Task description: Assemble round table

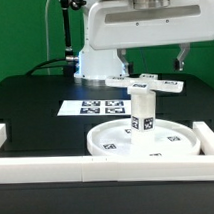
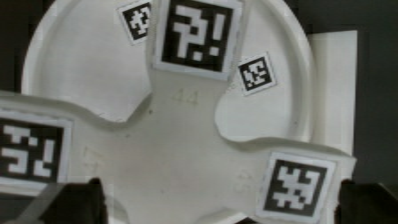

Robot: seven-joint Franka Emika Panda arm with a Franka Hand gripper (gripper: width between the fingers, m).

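Centre the open gripper (image 1: 152,65) over the white plastic cross-shaped foot piece (image 1: 152,84) — descend straight, without tilting the short marked leg (image 1: 143,114).

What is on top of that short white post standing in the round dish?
The cross-shaped foot piece lies across the top of the leg, which stands on the round disc. Their joint is hidden beneath it.

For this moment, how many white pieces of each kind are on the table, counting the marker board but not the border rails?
round disc: 1
cylinder leg: 1
cross-shaped foot piece: 1
marker board: 1
Total: 4
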